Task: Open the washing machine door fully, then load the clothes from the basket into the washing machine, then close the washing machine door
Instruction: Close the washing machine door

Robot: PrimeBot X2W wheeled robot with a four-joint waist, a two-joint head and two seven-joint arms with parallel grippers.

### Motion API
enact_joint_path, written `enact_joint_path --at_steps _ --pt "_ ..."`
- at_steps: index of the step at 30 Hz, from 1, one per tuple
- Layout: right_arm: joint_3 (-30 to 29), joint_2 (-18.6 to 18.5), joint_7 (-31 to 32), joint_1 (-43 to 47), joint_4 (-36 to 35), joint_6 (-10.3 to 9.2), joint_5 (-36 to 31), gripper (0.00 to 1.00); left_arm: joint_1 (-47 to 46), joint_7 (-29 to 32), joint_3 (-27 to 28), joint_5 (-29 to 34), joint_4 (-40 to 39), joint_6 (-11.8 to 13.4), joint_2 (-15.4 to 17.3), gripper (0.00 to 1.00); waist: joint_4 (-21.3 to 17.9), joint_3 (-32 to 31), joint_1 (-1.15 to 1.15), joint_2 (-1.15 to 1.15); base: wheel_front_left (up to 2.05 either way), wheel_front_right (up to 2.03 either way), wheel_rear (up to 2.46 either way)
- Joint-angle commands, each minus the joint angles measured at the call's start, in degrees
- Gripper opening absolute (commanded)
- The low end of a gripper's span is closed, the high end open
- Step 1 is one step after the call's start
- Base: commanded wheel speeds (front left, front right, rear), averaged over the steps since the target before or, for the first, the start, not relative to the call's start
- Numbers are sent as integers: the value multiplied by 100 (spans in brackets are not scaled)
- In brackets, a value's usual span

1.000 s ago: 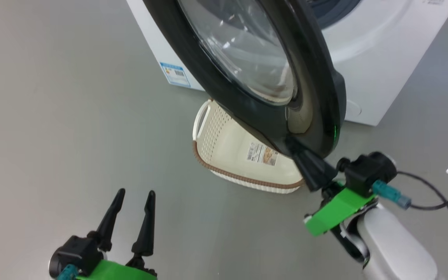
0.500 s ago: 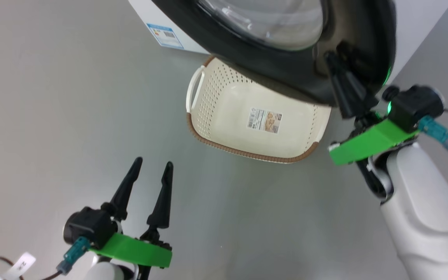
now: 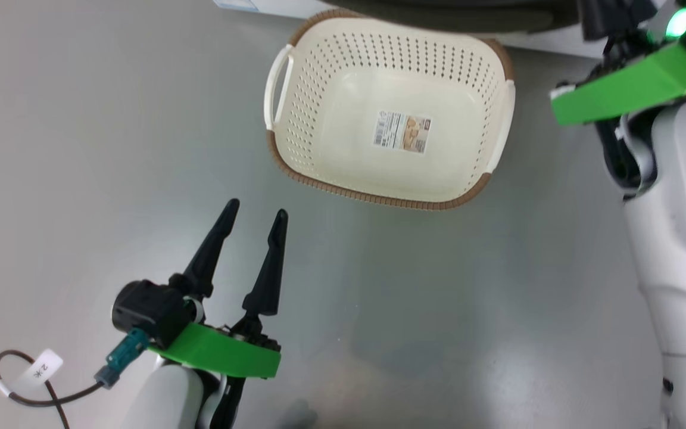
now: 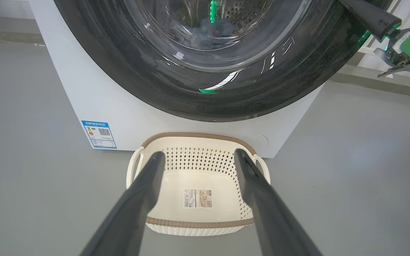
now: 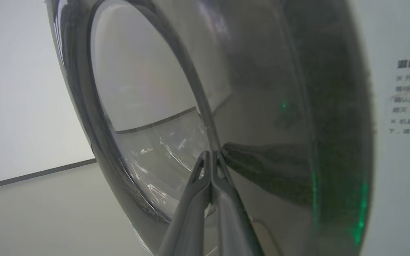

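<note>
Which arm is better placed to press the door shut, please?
Right: the right hand, shut, touches the door; the left hand, open, hovers low before the empty basket, away from the door.

L gripper (image 3: 257,208) fingers (image 3: 211,250) spread wide, R gripper (image 5: 211,153) pressed shut.

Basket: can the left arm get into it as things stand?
Probably yes. The left gripper is open, its fingers pointing at the basket, with only floor between them. The basket has nothing in it.
</note>
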Motion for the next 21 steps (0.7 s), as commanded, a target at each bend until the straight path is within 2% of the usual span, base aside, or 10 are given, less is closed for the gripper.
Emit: enact_joint_path --at_steps 1,11,21 --pt "54 92 -26 -199 -72 7 -76 0 -96 -46 140 -52 -157 -17 116 100 -18 237 0 0 0 0 0" --pt "-117 183 -26 -1275 214 7 -114 0 -330 -46 36 -115 -180 -18 116 100 -35 589 0 0 0 0 0" --pt "-265 326 -26 -1641 371 7 -146 0 -383 -46 109 -134 -170 -18 116 100 -104 606 0 0 0 0 0"
